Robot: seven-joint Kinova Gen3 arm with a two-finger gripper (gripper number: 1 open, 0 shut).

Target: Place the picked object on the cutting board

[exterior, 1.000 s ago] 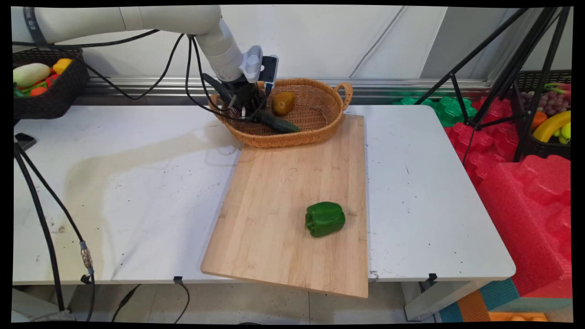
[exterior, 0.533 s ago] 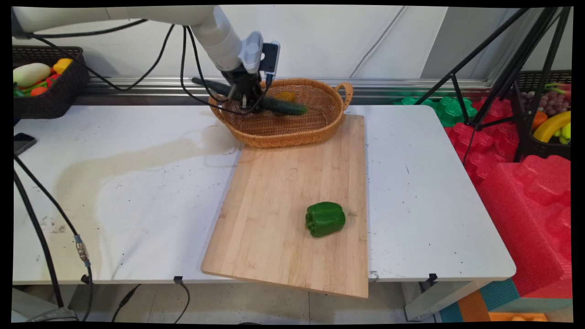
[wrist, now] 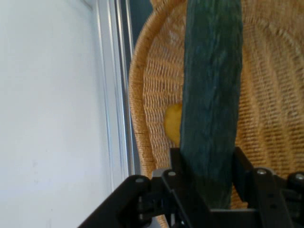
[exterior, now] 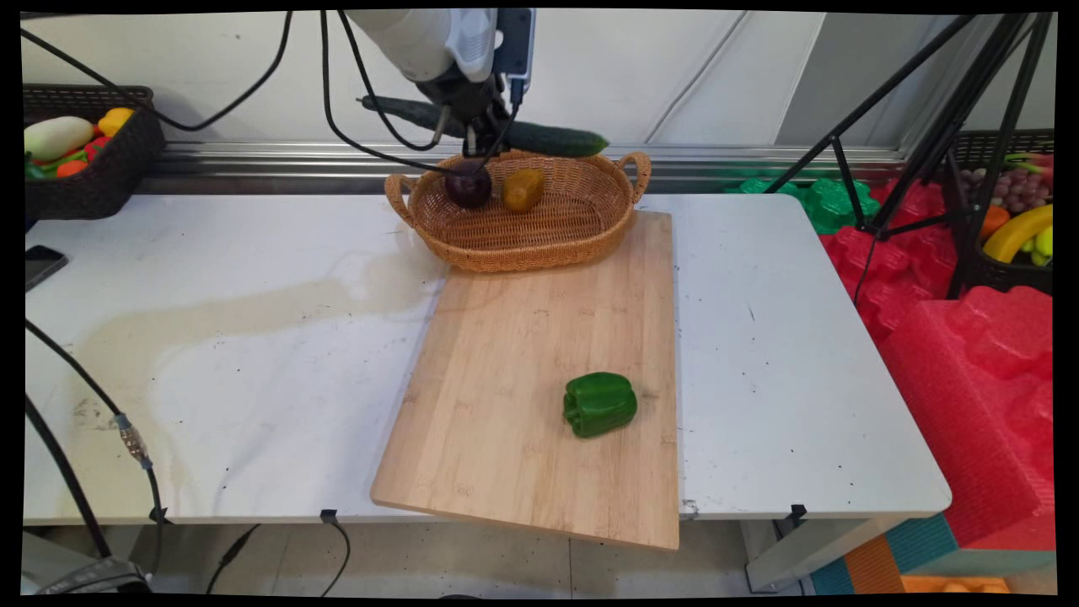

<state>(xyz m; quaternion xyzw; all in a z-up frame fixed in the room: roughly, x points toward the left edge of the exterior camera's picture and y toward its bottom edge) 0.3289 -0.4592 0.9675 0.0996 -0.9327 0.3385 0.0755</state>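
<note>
My gripper (exterior: 474, 126) is shut on a long dark green cucumber (exterior: 539, 137), holding it level in the air above the back rim of the wicker basket (exterior: 590, 240). In the hand view the cucumber (wrist: 212, 95) runs up between the two fingers (wrist: 178, 164), with the basket (wrist: 147, 118) beneath. Inside the basket lie a dark purple round fruit (exterior: 468, 184) and a yellow-brown fruit (exterior: 523, 189), the latter also peeking out in the hand view (wrist: 173, 122). A green bell pepper (exterior: 599, 404) rests on the wooden cutting board (exterior: 523, 371).
A dark basket of vegetables (exterior: 76, 152) stands at the back left. A phone (exterior: 38, 265) lies at the table's left edge. Black cables (exterior: 84, 396) hang on the left. A tripod (exterior: 927, 126) and red foam blocks (exterior: 969, 354) are to the right.
The gripper has risen out of the basket with the cucumber, which now hangs above the rim. The purple and yellow-brown fruits in the basket are uncovered.
</note>
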